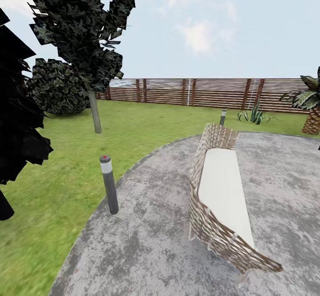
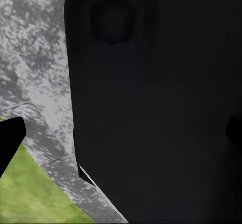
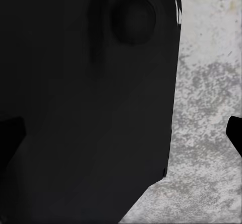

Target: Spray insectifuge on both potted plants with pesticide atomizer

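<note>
The pesticide atomizer is out of view, and so are the two potted plants in grey pots. The garden lawn (image 1: pixel 66 185) lies to the left of a grey paved circle (image 1: pixel 151 242). My left gripper (image 2: pixel 121 143) is open, its dark fingertips (image 2: pixel 10 141) far apart at the picture's sides, with a dark part of my own body right behind them. My right gripper (image 3: pixel 121 138) is open the same way, fingertips (image 3: pixel 10 138) spread, holding nothing, over grey paving (image 3: pixel 206 108).
A wicker bench (image 1: pixel 222 198) with a white cushion stands on the paving. A grey bollard light (image 1: pixel 109 185) stands at the paving's edge, another (image 1: pixel 222 116) behind the bench. Trees (image 1: pixel 84 34), a bush (image 1: pixel 55 87), a spiky plant (image 1: pixel 254 115), a palm (image 1: pixel 311 105) and the slatted fence (image 1: pixel 200 92) ring the lawn.
</note>
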Motion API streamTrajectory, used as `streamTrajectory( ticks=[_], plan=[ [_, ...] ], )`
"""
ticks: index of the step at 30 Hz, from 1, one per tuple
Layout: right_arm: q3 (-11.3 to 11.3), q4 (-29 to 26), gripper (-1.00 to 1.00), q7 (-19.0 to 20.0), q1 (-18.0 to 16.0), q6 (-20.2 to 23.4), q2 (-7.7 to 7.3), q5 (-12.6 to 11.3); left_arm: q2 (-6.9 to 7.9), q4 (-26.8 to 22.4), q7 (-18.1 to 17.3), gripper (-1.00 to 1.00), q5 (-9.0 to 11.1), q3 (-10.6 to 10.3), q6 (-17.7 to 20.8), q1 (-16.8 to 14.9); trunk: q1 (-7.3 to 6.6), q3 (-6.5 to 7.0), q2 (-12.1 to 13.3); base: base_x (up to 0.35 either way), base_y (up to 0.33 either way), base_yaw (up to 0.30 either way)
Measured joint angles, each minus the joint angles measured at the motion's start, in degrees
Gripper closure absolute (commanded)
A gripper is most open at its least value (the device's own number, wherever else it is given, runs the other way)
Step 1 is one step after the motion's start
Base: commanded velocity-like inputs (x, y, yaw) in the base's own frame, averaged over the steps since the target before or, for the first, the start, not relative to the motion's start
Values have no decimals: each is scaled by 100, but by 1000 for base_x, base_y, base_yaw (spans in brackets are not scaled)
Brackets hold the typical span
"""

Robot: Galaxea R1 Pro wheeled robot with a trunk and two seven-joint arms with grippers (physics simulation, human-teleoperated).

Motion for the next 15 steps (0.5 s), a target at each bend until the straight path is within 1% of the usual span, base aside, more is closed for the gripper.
streamTrajectory(
  ticks=[1, 6, 15],
  plan=[
    [16, 29, -100, -29, -30, -8, 32, 0, -8, 31, 5, -100, 29, 28, -29, 34, 0, 1, 0, 0, 0, 0],
    [16, 116, -100, -28, -42, -8, 34, -5, -10, 54, 7, -100, 26, 26, -59, 193, 0, 1, 0, 0, 0, 0],
    [-34, 117, -100, -19, -40, -8, 16, -52, -2, 11, 8, -100, 39, 40, -53, 194, 0, 1, 0, 0, 0, 0]
  ],
)
